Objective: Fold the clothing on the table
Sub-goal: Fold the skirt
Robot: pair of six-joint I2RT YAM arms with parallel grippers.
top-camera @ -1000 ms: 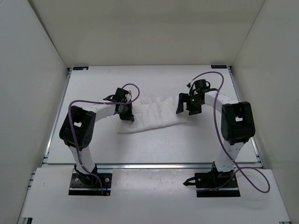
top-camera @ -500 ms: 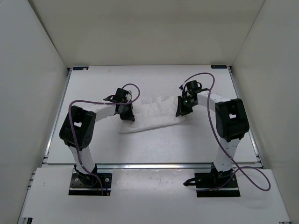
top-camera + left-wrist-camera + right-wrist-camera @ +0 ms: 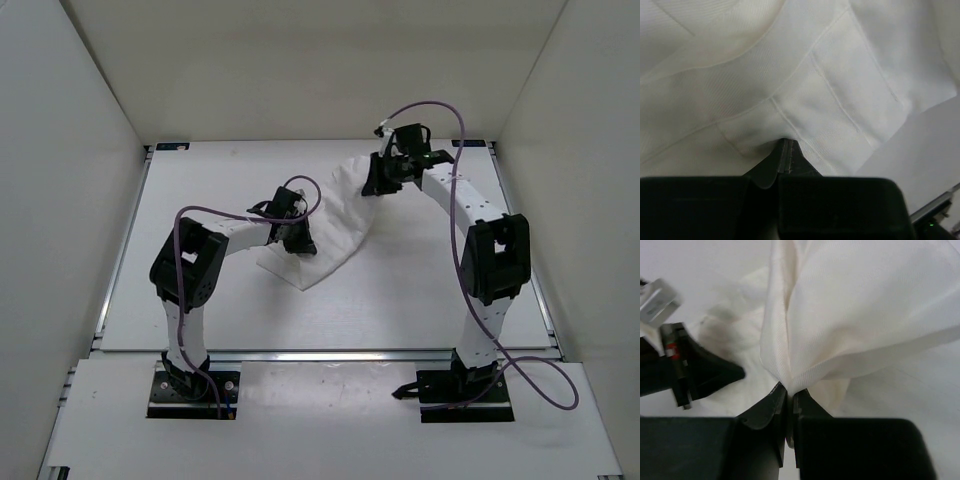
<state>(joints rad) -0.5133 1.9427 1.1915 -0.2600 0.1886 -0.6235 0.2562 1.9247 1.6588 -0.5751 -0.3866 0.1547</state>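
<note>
- The clothing [image 3: 335, 225] lies on a slant across the worktop [image 3: 400, 300] – from near the centre up toward the far edge, right of the middle.
- The left end effector [image 3: 297, 240] is clamped on the clothing's near-left part. In its wrist view the jaws are together, with a seamed fold of fabric pinched at the very tip.
- The right end effector [image 3: 380, 180] is clamped on the far-right end. In its wrist view a gathered ridge of cloth runs straight down into the closed jaws.
- The step in hand looks like turning and straightening the clothing, with both end effectors moving it.
- To do it well, both grips need to be firm, since each holds only a narrow pinch that could slip under a sharp tug.
- The raised end should travel in a smooth arc, high enough for the loose fabric to clear the worktop.
- The cloth between the two grips wants light tension – enough to flatten the wrinkles but not to drag either end out of its grip.
- The clothing should come down straight, and be let go only once it rests flat.
- No brand, label or writing can be read on the clothing or the worktop in any view.
</note>
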